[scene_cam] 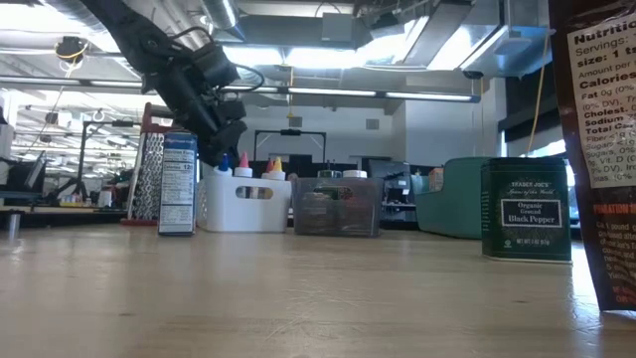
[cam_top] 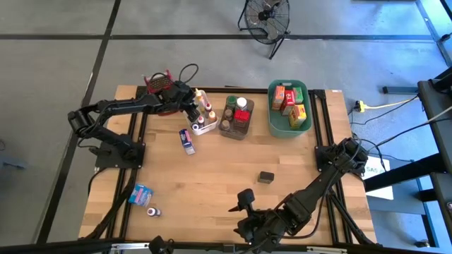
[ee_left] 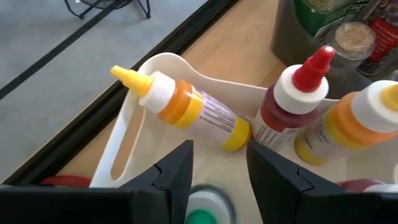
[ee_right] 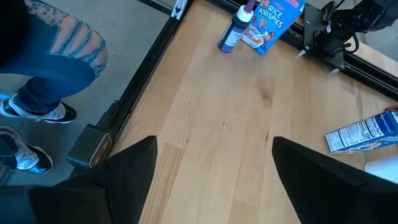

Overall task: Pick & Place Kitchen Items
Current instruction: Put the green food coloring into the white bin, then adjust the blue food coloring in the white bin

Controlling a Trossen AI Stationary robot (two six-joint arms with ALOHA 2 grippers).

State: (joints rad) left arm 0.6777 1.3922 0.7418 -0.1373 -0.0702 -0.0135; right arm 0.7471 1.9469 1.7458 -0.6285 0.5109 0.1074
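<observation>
My left gripper (cam_top: 193, 107) slants down into the white tub (cam_top: 203, 118) at the table's far side. Its fingers stand apart around a small green-capped bottle (ee_left: 204, 208), which is blurred. In the tub a yellow-capped bottle (ee_left: 186, 109) lies on its side, and a red-capped bottle (ee_left: 298, 93) and an orange one (ee_left: 360, 118) stand upright. My right gripper (cam_top: 244, 200) hovers open over bare wood near the front edge, with nothing between its fingers. My left gripper has the green-capped bottle's top (ee_left: 208, 202) between its two fingers, which come from above, slanting down into the tub. A narrow gap shows beside one finger (ee_left: 273, 177). Whether either finger touches the bottle I cannot tell.
A brown tub of jars (cam_top: 236, 118) and a green tub of boxes (cam_top: 289, 106) stand right of the white one. A grey mesh thing (cam_top: 159, 83) stands behind. A blue box (cam_top: 186, 140), a black tin (cam_top: 266, 176), a cereal box (cam_top: 141, 192) and a purple bottle (cam_top: 153, 211) sit on the table.
</observation>
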